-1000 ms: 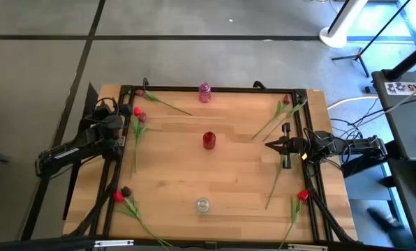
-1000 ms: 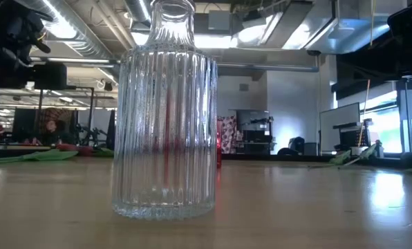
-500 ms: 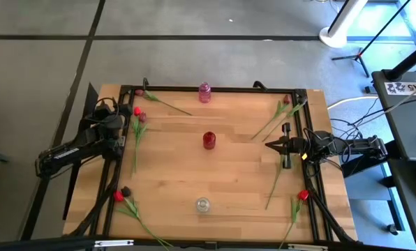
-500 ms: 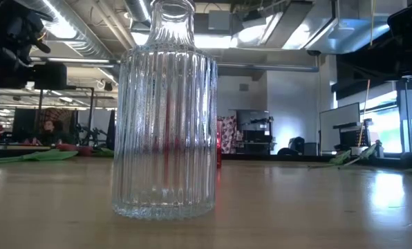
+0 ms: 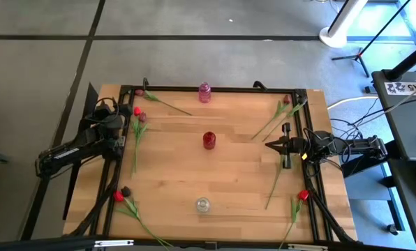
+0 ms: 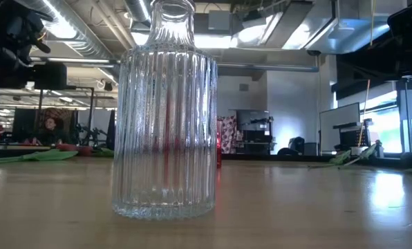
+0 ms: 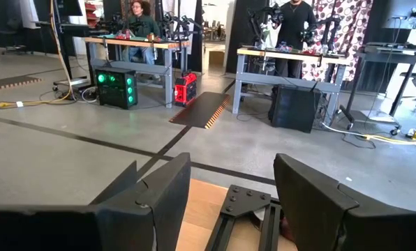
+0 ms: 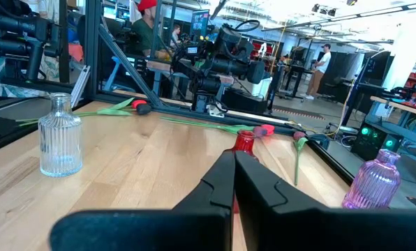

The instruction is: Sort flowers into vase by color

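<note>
Right hand point(image 5: 269, 145) closed, empty, above bench point(image 5: 173, 174) right side; left hand point(image 7: 225, 209) parted, empty, at left edge. Flowers point(image 5: 137, 129) lie scattered along bench edges, outside red vase point(image 5: 209, 140)

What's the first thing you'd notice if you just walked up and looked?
Three little vases stand in a line down the middle of the wooden table: a pink vase at the far edge, a red vase in the centre and a clear glass vase at the near edge. Tulips lie scattered along both sides. The left gripper and right gripper wait at the table's sides.
</note>
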Available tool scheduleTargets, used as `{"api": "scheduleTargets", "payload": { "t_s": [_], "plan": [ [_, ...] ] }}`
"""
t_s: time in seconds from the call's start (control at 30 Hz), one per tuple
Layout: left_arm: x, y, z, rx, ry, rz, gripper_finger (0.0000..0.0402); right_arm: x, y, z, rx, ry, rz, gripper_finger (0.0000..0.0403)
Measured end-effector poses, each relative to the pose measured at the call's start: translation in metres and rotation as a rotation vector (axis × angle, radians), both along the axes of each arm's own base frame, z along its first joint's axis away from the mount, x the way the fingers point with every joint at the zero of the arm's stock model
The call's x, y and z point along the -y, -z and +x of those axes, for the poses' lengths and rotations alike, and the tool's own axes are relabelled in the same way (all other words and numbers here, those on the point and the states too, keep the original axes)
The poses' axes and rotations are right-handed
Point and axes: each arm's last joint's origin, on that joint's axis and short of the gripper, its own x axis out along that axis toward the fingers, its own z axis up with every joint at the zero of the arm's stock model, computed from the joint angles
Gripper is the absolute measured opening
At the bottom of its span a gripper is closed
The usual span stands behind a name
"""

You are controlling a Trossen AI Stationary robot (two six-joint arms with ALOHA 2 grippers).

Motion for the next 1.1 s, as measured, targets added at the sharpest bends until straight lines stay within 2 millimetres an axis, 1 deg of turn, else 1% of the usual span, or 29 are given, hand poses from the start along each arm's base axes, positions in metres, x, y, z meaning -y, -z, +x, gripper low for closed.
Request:
{"api": "scheduleTargets", "payload": {
  "t_s": [0.3,0.43,0.47,0.5,0.57,0.63,0.7,0.77,0.83,1.0,1.03,1.1],
  "plan": [
    [0.000,0.000,0.000,0.000,0.000,0.000,0.0204,0.000,0.000,0.000,0.003,0.000,-0.001,0.0012],
    [0.000,0.000,0.000,0.000,0.000,0.000,0.0204,0.001,-0.001,0.000,0.006,0.027,-0.019,0.0012],
    [0.000,0.000,0.000,0.000,0.000,0.000,0.0204,0.001,0.000,0.000,-0.004,0.019,0.033,0.0012],
    [0.000,0.000,0.000,0.000,0.000,0.000,0.0204,0.000,0.000,0.000,-0.001,0.000,0.128,0.0012],
    [0.000,0.000,0.000,0.001,0.000,0.000,0.0204,-0.001,-0.004,0.000,0.021,-0.072,0.390,0.0012],
    [0.000,0.000,0.000,0.000,0.000,0.000,0.0204,-0.001,-0.010,0.000,0.073,-0.107,0.672,0.0012],
    [0.000,0.000,0.000,0.001,0.000,0.000,0.0204,0.000,-0.013,0.001,0.115,-0.094,0.919,0.0012],
    [0.000,0.000,0.000,0.000,0.000,0.000,0.0204,0.002,-0.016,0.001,0.170,-0.060,1.090,0.0012],
    [0.000,0.000,0.000,0.000,0.000,0.000,0.0204,0.005,-0.017,0.001,0.228,-0.011,1.172,0.0012],
    [0.000,0.000,0.000,0.001,0.000,0.000,0.0204,0.007,-0.017,0.000,0.279,0.069,1.184,0.0012],
    [0.000,0.000,0.000,0.001,0.000,0.000,0.0204,0.008,-0.018,0.000,0.306,0.096,1.191,0.0012],
    [0.000,0.000,0.000,0.000,0.000,0.000,0.0204,0.010,-0.025,-0.002,0.409,0.096,1.231,0.0012]
  ]
}}
